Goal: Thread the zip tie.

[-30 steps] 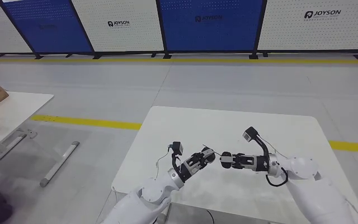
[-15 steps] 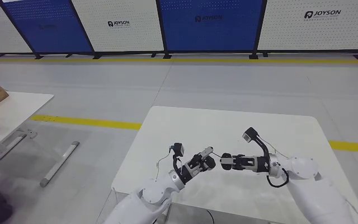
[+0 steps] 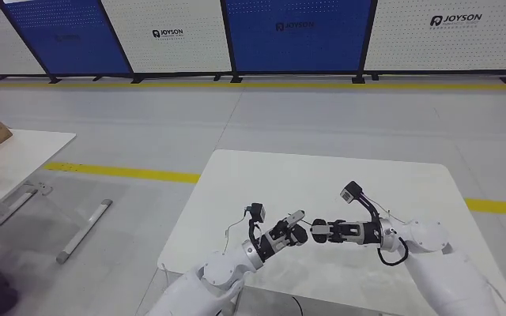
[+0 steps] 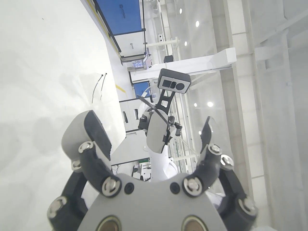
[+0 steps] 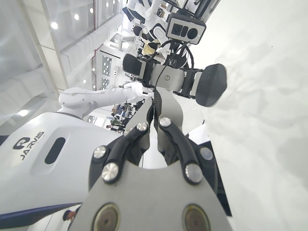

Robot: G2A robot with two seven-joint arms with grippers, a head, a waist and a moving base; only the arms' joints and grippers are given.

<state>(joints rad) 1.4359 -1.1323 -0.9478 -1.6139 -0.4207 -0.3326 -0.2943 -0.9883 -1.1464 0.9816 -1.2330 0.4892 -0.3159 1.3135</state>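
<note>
My left gripper hangs released, its two dark pads spread wide. Between them I look straight at the right gripper, which is clenched on the thin black plastic zip tie. In the top view the two grippers sit almost tip to tip above the near part of the white rectangular table, close but apart as far as I can tell. The tie runs slantwise across the back of the right gripper's grey finger. Its long axis is tilted, one end poking free past the finger toward the upper left of the left wrist view — the other end is hidden behind the finger. Beyond, on the tabletop, the left wrist view gives me two loose black zip ties lying side by side, well apart from both grippers. From above, the held tie is too thin for me to make out.
</note>
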